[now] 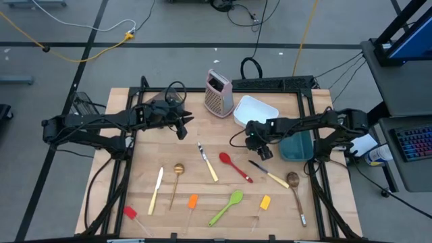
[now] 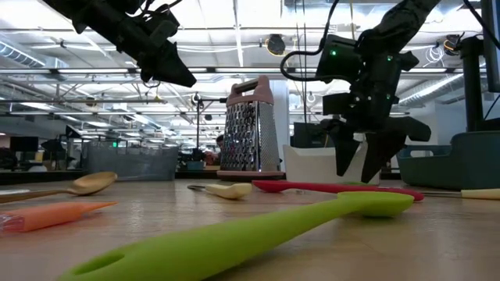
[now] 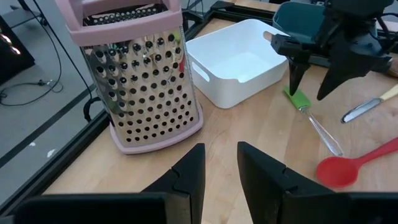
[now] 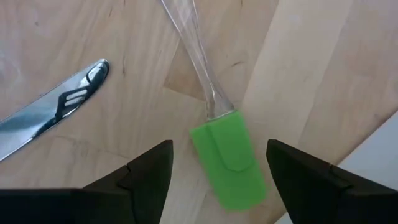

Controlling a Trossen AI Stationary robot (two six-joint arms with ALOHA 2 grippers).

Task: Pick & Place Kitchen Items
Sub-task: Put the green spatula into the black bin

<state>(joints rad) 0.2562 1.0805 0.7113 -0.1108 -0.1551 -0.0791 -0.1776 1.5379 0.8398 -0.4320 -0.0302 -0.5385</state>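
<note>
Your right tool (image 4: 219, 163) hangs over the small green silicone spatula with a clear handle (image 4: 227, 154), fingers spread wide and straddling its head, one on each side with nothing between them yet. That spatula lies flat on the wooden worktop (image 1: 162, 152), just beside the white rectangular plastic bin (image 3: 239, 65) and near the tip of a cream-handled table knife (image 4: 50, 106). This looks like the approach stage of a pick: lined up, not yet down, not yet gripping.

The next move calls for you to lower straight onto the green head and bring the fingers together across its width. The head is soft and thin and lies flat on the wood, so you likely need to get the fingertips right down to the surface before closing, or they may slide over it. Watch the bin wall close by on that side.

Your left tool (image 3: 221, 177) waits in front of the upright metal box grater with pink trim (image 3: 140, 81), fingers partly apart and holding nothing.

The other utensils, among them the long lime-green silicone spoon (image 1: 226, 207), lie scattered nearer the front edge.
</note>
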